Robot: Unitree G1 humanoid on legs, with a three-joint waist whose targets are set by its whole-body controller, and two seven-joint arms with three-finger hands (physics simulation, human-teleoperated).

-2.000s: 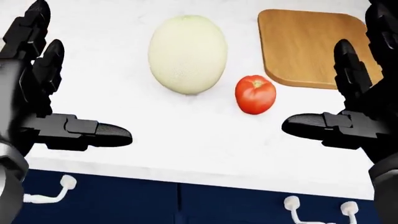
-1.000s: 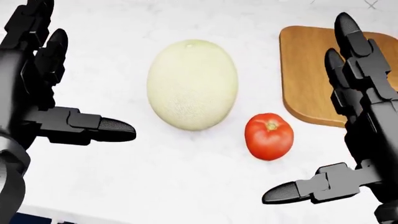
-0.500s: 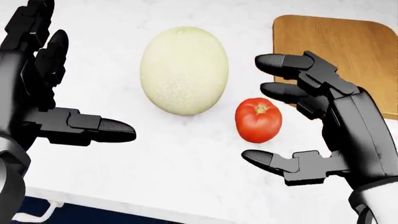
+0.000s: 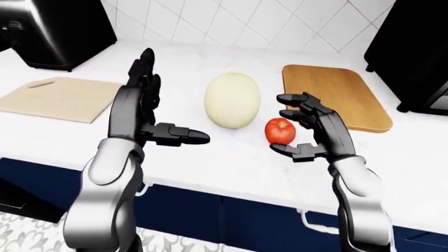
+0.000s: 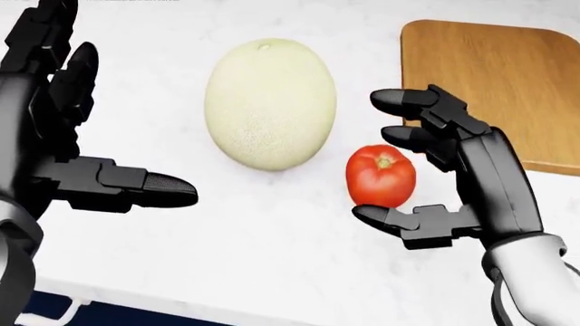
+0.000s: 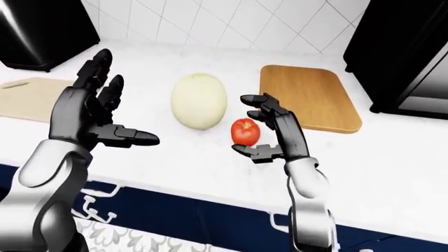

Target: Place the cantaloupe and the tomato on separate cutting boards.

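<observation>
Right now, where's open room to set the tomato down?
The darker cutting board, right of the cantaloupe, is bare, as is the pale cutting board at the left-eye view's left. It is tight around the tomato: the cantaloupe lies beside it and the right hand cups it.

Plain white countertop (image 4: 231,163) runs across the middle, white square-tile backsplash (image 4: 231,23) up at 12 o'clock, dark navy lower cabinets (image 4: 210,215) at 6. Black glossy appliance (image 4: 52,31) sits at 10, another black appliance (image 4: 413,52) at 2.
</observation>
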